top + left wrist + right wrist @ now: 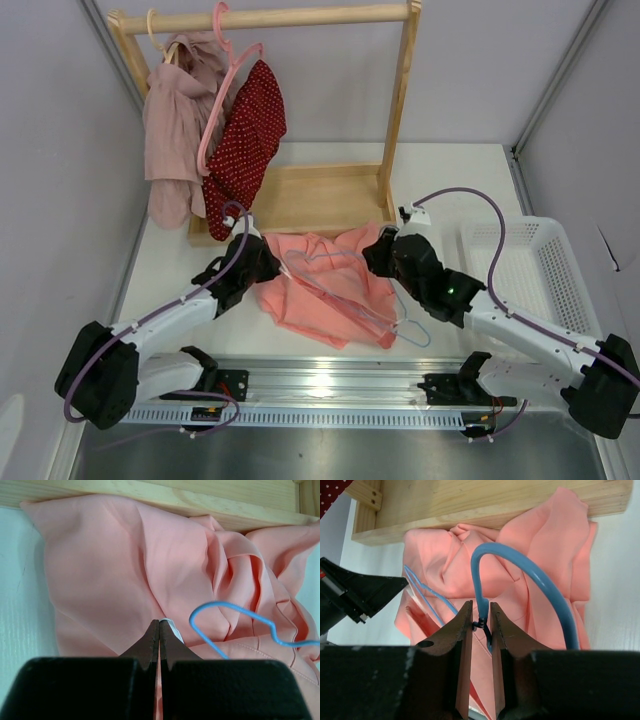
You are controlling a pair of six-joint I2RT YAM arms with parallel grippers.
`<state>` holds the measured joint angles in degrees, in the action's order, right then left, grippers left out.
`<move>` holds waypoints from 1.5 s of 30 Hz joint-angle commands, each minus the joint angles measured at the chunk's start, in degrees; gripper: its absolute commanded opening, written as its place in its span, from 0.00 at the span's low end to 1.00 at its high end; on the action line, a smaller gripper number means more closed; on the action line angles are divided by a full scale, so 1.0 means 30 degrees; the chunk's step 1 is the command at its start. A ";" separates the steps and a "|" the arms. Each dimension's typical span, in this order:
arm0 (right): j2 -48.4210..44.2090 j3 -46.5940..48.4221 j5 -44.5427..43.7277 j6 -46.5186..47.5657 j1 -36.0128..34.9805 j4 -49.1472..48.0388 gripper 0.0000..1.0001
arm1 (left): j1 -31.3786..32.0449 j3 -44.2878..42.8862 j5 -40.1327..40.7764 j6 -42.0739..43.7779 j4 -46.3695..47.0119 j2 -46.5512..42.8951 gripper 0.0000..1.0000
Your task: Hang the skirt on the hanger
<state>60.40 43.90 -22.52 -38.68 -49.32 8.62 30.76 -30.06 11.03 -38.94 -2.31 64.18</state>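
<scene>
Right wrist view, hanger: the thin light-blue wire hanger [478, 582] has its twisted neck between the jaws of the right pincer [481, 611], which is grasping it there. The hook arches from 12 o'clock round to 4 o'clock.
Right wrist view, skirt: the salmon-pink thin fabric skirt [530, 555] lies crumpled under the hanger, its 12 o'clock edge against the pale wooden rack base [485, 500].
Left wrist view, pincer: the left pincer [159, 627] is clenched, tips at the skirt's raised edge. Whether a fold is nipped between them I cannot tell.
Left wrist view, hanger: a bend of blue wire lies on the cloth at 3 o'clock of those tips, apart from them.
Top view, layout: the skirt rests mid-way on the white counter [450, 180], with the left pincer at its 9 o'clock edge and the right pincer at its 2 o'clock corner. The wire slants across the cloth from 10 o'clock to 4 o'clock.
Progress, done: skirt and hanger are together, and the hanger is in hand.
Progress, left: the skirt appears to lie beneath the wire, not draped over it, so I judge the hanging itself not yet done. The cloth has to be lifted over or threaded onto the hanger.
</scene>
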 commanded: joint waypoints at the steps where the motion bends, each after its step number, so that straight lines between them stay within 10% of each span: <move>1: -0.0418 -0.0073 0.0446 0.0733 -0.0288 -0.1057 0.00 | -0.0352 -0.1052 0.0748 0.0470 0.0593 0.0284 0.00; 45: 0.1399 0.1890 -0.1457 0.3224 -0.0816 -0.0647 0.00 | 0.0936 -0.1785 -0.1068 0.2608 -0.1136 -0.1092 0.00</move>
<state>64.66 46.94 -24.75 -30.92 -51.59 8.43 32.73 -32.42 8.38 -33.08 -6.13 61.08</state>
